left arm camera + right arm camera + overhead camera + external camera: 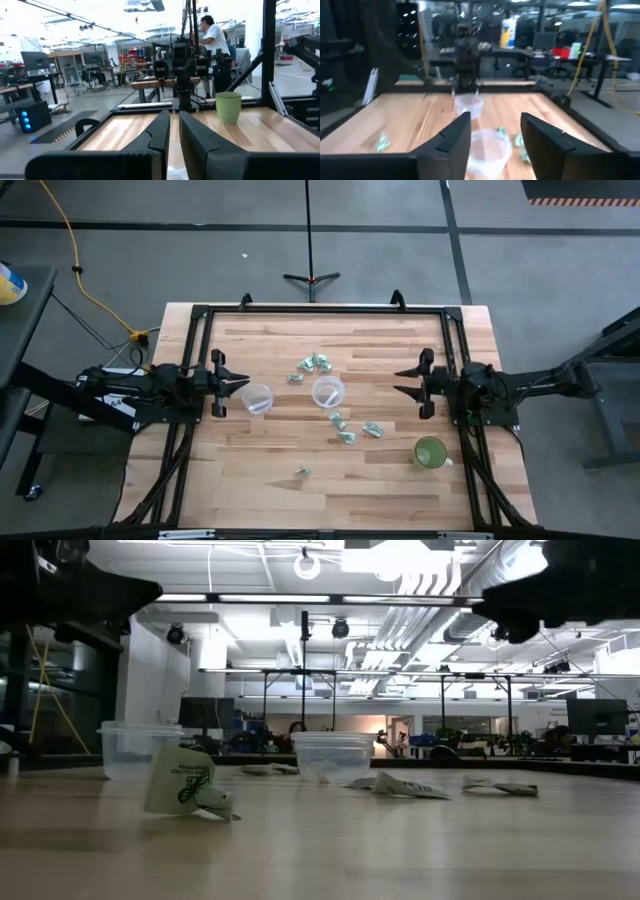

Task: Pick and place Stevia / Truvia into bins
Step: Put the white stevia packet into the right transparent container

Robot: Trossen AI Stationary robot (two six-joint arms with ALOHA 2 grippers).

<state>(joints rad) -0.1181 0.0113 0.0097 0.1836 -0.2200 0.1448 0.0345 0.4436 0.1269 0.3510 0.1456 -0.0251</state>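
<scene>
Sachets (343, 423) scattered, person (214, 40) beyond table

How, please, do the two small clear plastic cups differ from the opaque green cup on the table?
The two small clear plastic cups are see-through, while the opaque green cup hides its inside. The clear cups stand mid-table between the grippers, among pale green sachets; the green cup stands apart, nearer the right arm. All three stand upright with round rims.
</scene>
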